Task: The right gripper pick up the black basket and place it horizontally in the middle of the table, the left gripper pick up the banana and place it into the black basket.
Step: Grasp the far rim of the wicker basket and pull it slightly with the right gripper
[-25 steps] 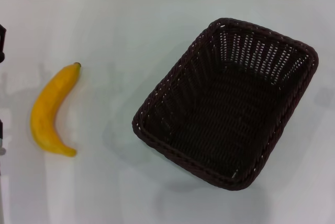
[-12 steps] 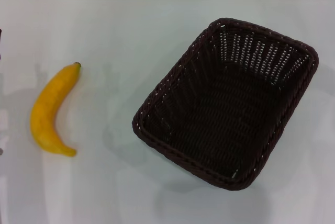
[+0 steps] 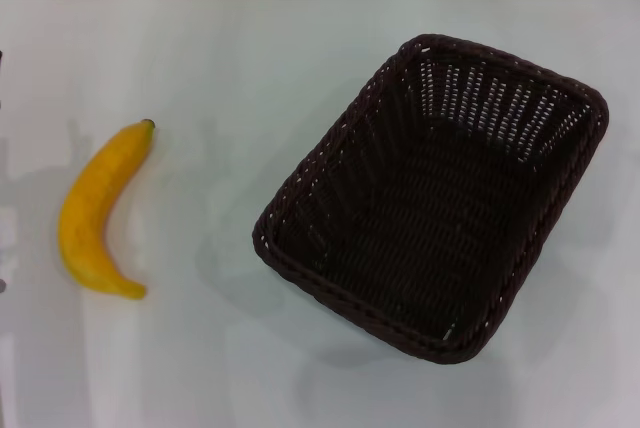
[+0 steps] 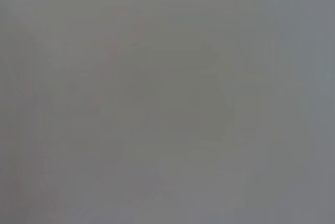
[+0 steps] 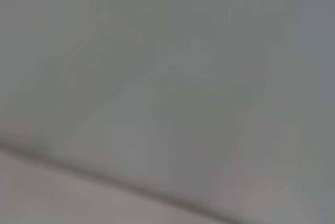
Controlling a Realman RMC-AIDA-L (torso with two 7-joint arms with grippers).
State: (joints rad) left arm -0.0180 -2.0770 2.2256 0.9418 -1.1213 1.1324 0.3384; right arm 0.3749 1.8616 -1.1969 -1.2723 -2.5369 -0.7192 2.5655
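The table (image 3: 200,38) carries both task items, and neither has shifted across the 3 head frames. The black basket (image 3: 435,198) sits right of centre, upright and empty, its long axis slanted, so it is not yet horizontal in the middle. The banana (image 3: 98,210) lies well apart on the left, stem tip pointing away from the robot.

Change noted: a dark part at the left edge, visible 1.0 s ago, has shrunk to a sliver, apparently the left arm retreating. Assessment: no step has begun; the basket move comes first.

Neither the right gripper nor the left gripper is in view; both wrist views show blank grey. Jaw state: cannot tell.
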